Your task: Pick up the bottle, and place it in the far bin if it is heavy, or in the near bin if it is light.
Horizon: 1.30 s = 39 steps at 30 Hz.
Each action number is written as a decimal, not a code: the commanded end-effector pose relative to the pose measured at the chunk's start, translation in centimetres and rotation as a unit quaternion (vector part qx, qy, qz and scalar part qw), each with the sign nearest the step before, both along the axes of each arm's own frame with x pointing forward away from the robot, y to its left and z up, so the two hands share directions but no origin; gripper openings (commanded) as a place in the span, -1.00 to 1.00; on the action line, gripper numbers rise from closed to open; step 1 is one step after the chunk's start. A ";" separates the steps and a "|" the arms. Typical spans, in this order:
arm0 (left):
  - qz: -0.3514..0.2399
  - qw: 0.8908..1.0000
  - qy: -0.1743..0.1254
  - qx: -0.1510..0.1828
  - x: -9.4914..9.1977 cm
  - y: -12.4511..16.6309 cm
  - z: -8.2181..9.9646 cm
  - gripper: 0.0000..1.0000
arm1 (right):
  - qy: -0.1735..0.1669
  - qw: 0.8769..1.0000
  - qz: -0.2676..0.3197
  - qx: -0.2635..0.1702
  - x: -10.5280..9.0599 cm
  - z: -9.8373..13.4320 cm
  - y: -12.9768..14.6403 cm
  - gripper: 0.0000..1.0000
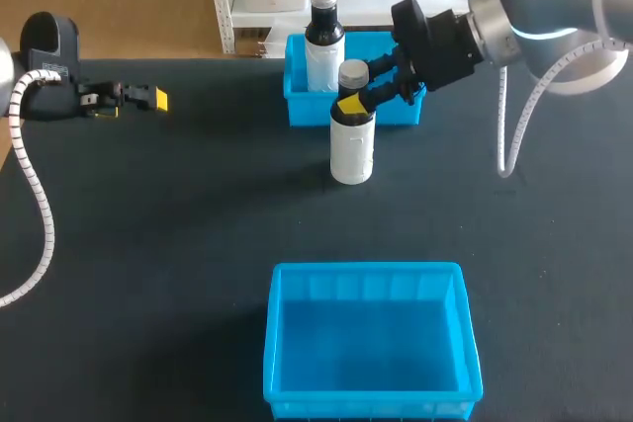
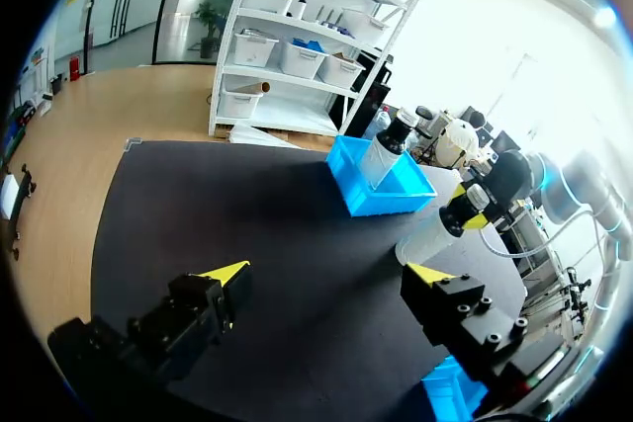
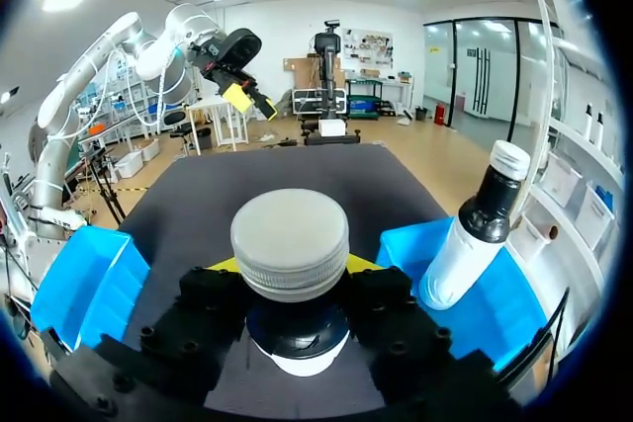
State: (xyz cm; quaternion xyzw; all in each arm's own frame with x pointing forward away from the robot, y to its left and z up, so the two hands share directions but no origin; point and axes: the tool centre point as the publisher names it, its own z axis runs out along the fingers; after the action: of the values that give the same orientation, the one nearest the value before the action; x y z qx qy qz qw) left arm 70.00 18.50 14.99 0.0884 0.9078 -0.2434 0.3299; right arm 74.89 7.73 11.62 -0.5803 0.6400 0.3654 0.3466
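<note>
A white bottle [image 1: 351, 140] with a grey cap [image 3: 290, 244] stands upright on the black table, just in front of the far blue bin [image 1: 297, 96]. My right gripper [image 1: 361, 96] comes in from the right. Its fingers press the bottle's dark neck from both sides, just under the cap, as the right wrist view shows [image 3: 293, 279]. My left gripper [image 1: 148, 98] hangs at the far left of the table, away from the bottle. It is open with nothing between its fingers [image 2: 326, 279]. From there the bottle [image 2: 427, 236] is visible far ahead.
A second bottle [image 1: 323, 42] with a black neck and white cap stands upright inside the far bin [image 3: 495, 313]. The near blue bin [image 1: 366, 270] sits at the table's front edge and holds nothing. Bare black table lies between the two bins.
</note>
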 end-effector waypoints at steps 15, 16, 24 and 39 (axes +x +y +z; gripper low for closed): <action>0.000 1.000 0.000 0.000 0.0 0.0 0.0 1.00 | -0.010 1.000 -0.004 -0.001 0.1 1.7 -0.5 -1.00; 0.000 1.000 0.000 0.000 0.0 0.0 0.0 1.00 | -0.012 1.000 -0.006 -0.002 0.1 2.0 -0.6 -1.00; 0.000 1.000 0.000 0.000 0.0 0.0 0.0 1.00 | -0.019 1.000 -0.022 -0.004 0.2 4.7 -2.2 -1.00; 0.000 1.000 0.000 0.000 0.0 0.0 0.0 1.00 | -0.040 0.998 -0.051 -0.020 1.1 8.5 -6.1 -1.00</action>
State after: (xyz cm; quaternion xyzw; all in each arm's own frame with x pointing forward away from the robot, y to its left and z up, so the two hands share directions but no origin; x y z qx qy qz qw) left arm 70.00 18.50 14.99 0.0884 0.9078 -0.2434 0.3299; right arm 76.60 2.30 19.20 -0.5689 0.6583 0.3156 0.3786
